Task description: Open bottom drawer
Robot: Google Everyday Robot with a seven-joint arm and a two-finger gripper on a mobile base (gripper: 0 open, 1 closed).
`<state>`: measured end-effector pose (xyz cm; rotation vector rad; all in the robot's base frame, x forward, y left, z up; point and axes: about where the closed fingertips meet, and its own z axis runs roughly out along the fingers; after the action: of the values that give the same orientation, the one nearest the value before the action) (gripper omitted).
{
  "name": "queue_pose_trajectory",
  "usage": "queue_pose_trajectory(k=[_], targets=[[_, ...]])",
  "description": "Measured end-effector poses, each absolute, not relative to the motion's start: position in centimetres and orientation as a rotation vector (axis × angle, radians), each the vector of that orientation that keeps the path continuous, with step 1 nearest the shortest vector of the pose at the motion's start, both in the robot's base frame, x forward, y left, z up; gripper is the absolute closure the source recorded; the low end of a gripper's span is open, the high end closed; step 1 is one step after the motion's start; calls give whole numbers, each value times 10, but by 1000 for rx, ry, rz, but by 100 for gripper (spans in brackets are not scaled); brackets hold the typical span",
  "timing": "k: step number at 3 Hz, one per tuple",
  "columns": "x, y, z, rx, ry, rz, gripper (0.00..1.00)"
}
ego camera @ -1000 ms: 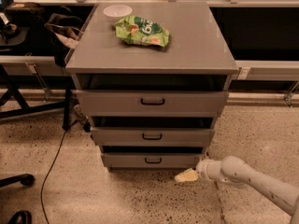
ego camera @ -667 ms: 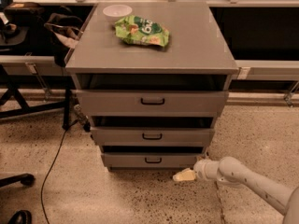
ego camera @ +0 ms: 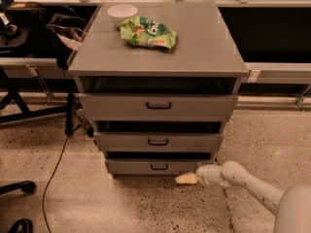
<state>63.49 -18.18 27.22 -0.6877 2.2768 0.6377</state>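
The bottom drawer (ego camera: 160,167) is the lowest, shortest grey front of the three-drawer cabinet, with a small black loop handle (ego camera: 159,167) at its middle. It sits slightly pulled out, a dark gap above it. My gripper (ego camera: 186,178) is low near the floor, just below and to the right of the drawer's front, pointing left toward it. Its pale fingertips are about a handle's width right of the handle and do not touch it. The white arm (ego camera: 243,181) reaches in from the lower right.
The middle drawer (ego camera: 158,141) and top drawer (ego camera: 158,106) stand above. A green snack bag (ego camera: 147,32) and a white bowl (ego camera: 122,11) lie on the cabinet top. A black cable (ego camera: 53,174) runs on the floor at left, by chair legs (ego camera: 19,186).
My gripper has crept a little to the left along the floor, closer to the bottom drawer's front. The drawers have not moved.
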Motion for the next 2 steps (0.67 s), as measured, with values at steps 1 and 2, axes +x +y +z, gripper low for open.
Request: queue_pose_trajectory(k=[1, 2], targets=[[640, -184, 273, -682, 2273, 630, 38], [640, -184, 273, -682, 2273, 630, 62]])
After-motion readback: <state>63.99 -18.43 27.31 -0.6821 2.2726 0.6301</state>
